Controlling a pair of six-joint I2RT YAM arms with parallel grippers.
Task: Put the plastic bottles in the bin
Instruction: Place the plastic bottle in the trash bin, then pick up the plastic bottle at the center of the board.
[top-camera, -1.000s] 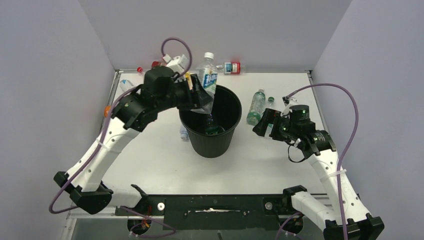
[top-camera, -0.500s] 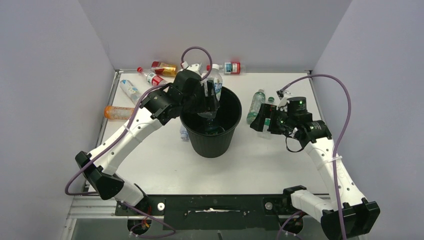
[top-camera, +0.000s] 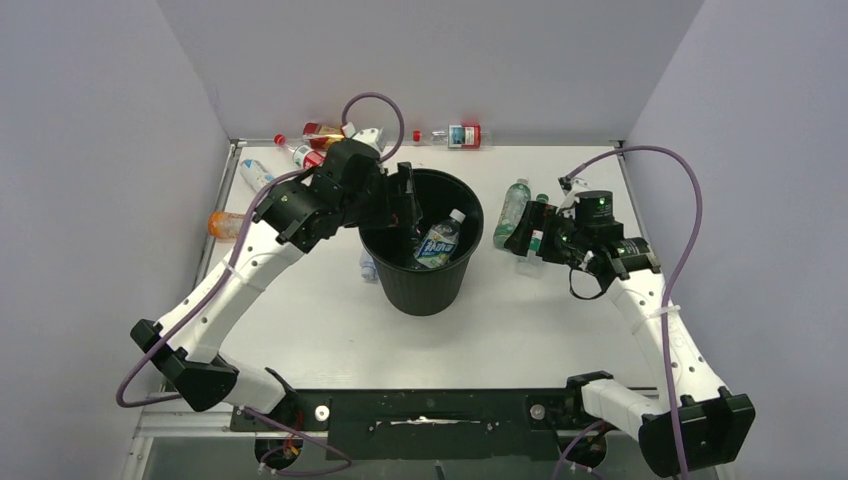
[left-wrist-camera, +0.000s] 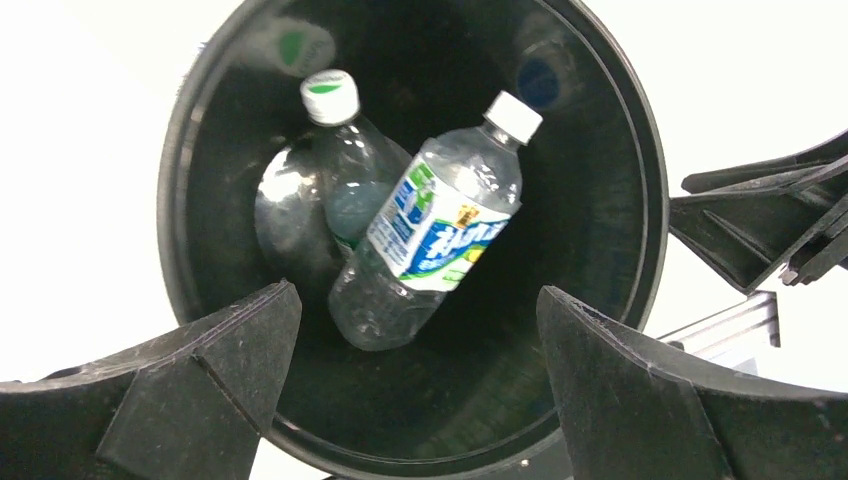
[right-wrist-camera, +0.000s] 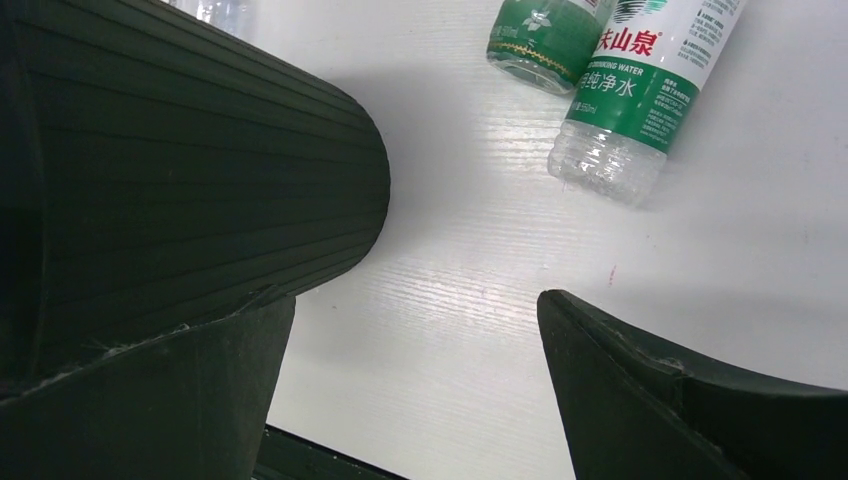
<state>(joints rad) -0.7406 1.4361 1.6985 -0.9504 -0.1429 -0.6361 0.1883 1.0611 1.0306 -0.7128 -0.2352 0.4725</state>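
The left gripper (left-wrist-camera: 415, 292) hangs over the mouth of the bin (top-camera: 470, 203) with its fingers (left-wrist-camera: 200, 400) spread wide and nothing between them. Below it a clear blue-white-labelled bottle (left-wrist-camera: 440, 235) lies loose inside the bin, tilted cap-up against a white-and-green-capped bottle (left-wrist-camera: 345, 170) that rests deeper by the wall. Holding the gripper straight above the opening makes sense: anything let go there falls inside the rim rather than onto the table (top-camera: 330, 330). The right gripper (right-wrist-camera: 415, 298) is well above the table on the bin's right side, its fingers (right-wrist-camera: 660, 400) likewise spread and empty, facing two green-labelled bottles (right-wrist-camera: 640, 90) that lie side by side just beyond its tips, apart from the fingers. That pose reads as lining up for the next pick. More bottles wait on the table: an orange bottle (top-camera: 225, 225) at the left edge, a cluster of bottles (top-camera: 300, 153) at the back left, a red-labelled bottle (top-camera: 455, 135) at the back wall, and one small bottle (top-camera: 368, 268) against the bin's base. The task looks well short of done.
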